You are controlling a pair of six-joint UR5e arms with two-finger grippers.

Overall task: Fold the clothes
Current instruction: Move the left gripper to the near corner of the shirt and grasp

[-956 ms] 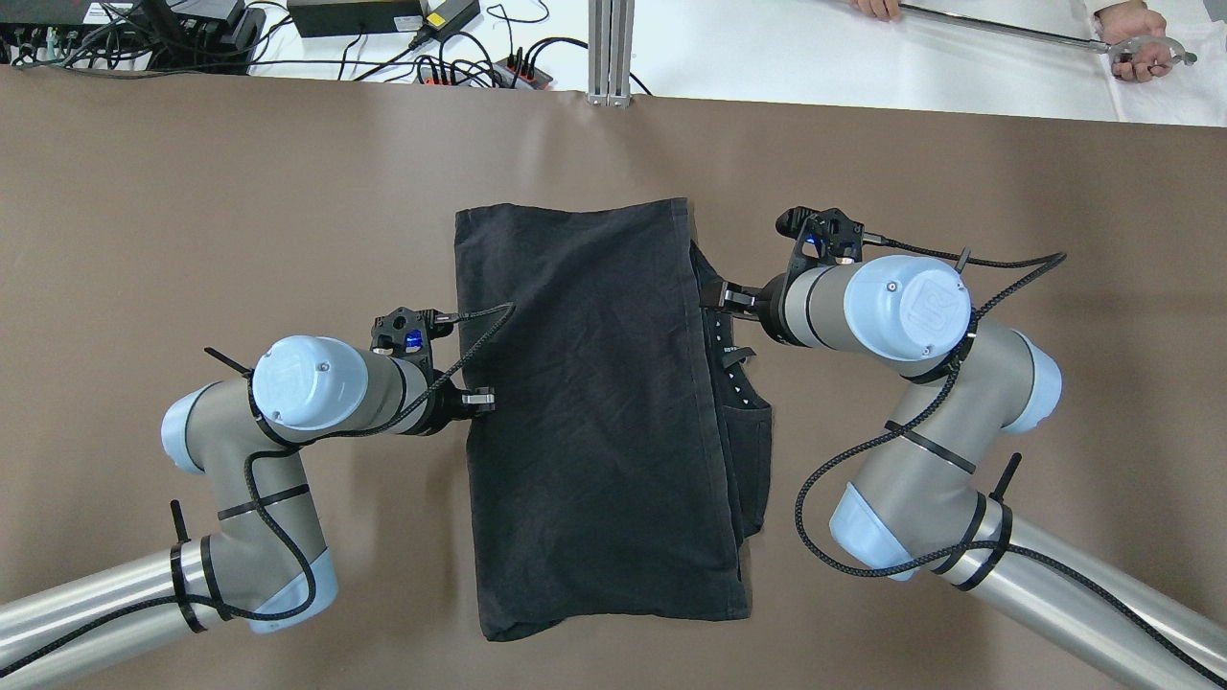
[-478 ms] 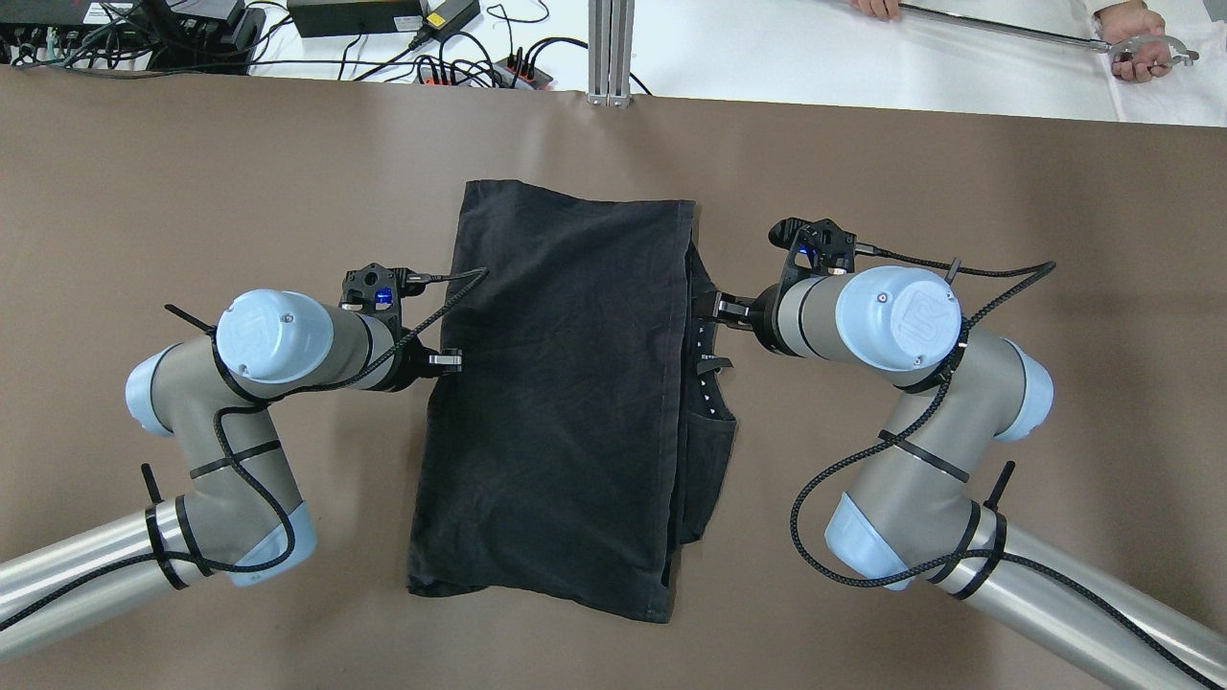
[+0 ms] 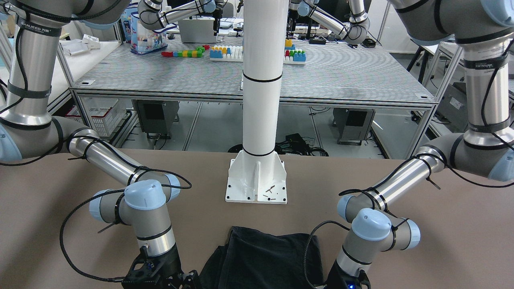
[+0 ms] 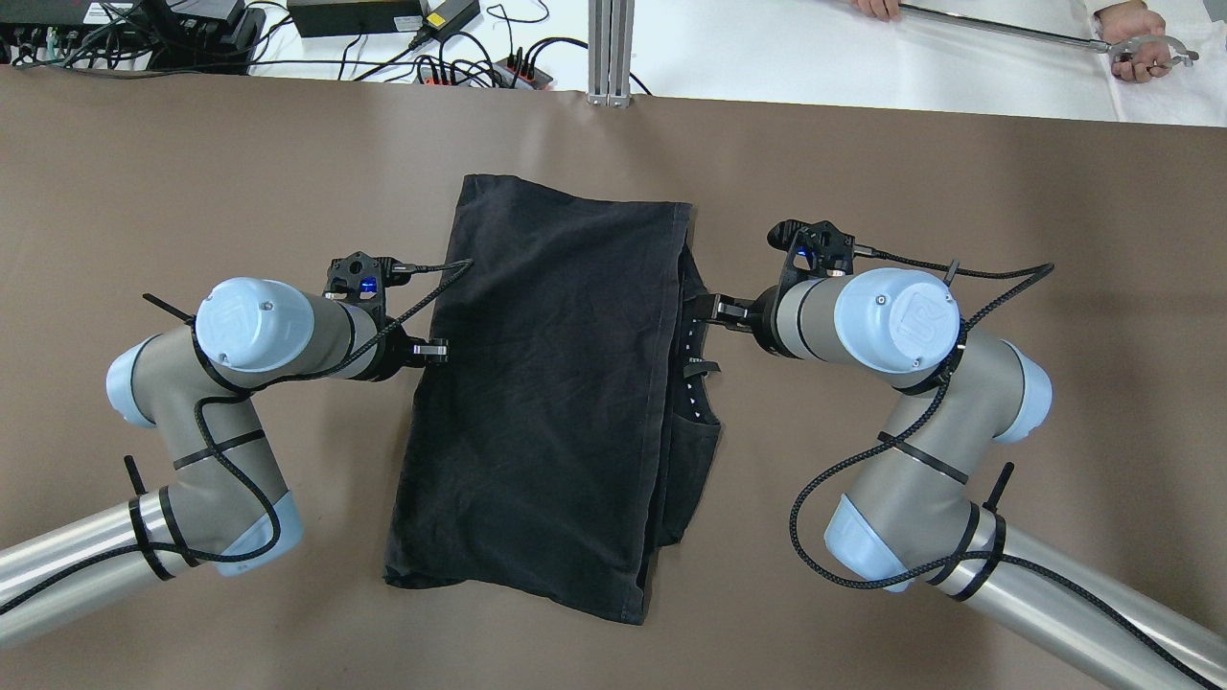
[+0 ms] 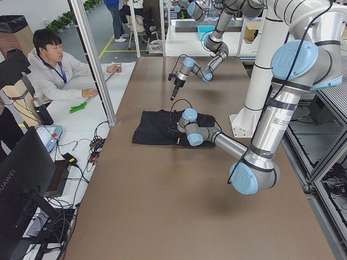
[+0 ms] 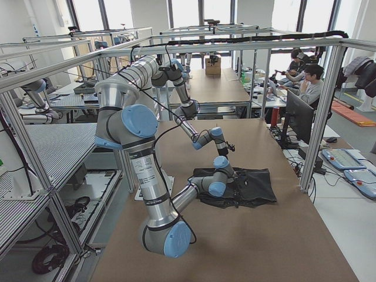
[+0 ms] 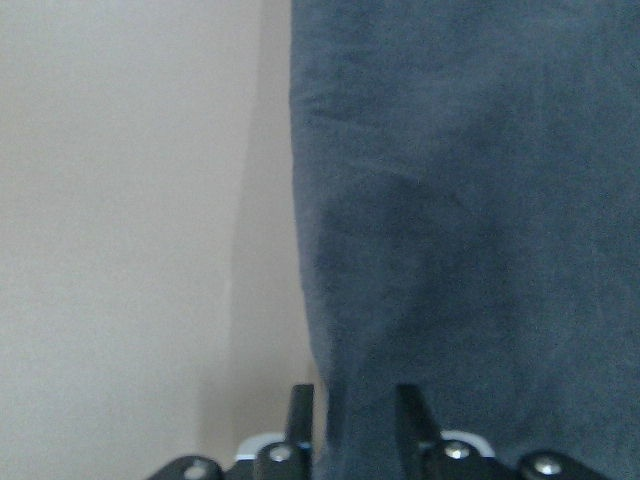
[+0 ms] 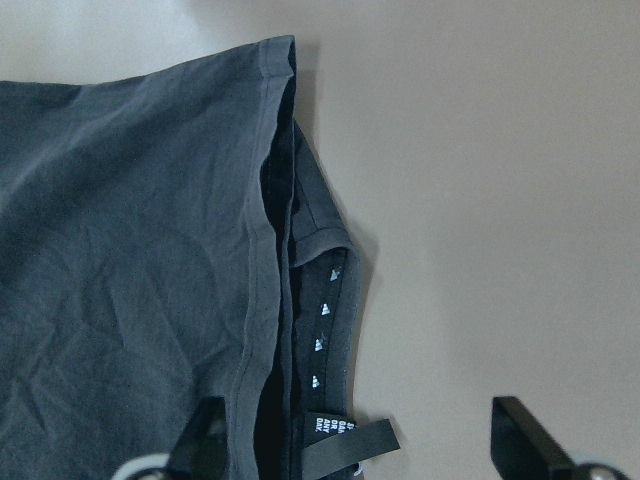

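While my left hand (image 4: 433, 351) lets go of the left edge of the clothes (image 4: 546, 402) mid-counter (image 4: 192, 172), my right hand (image 4: 707, 335) sits open at the collar. Mid-fold, I reckon; next up is a grab there.

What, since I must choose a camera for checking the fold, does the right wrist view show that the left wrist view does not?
Only the right wrist view: the hemmed corner of the black garment, its neck band with white triangles, a label, and the right gripper open. Only the left wrist view: the left gripper opening at the garment's edge. Both: dark cloth lying on the brown table.
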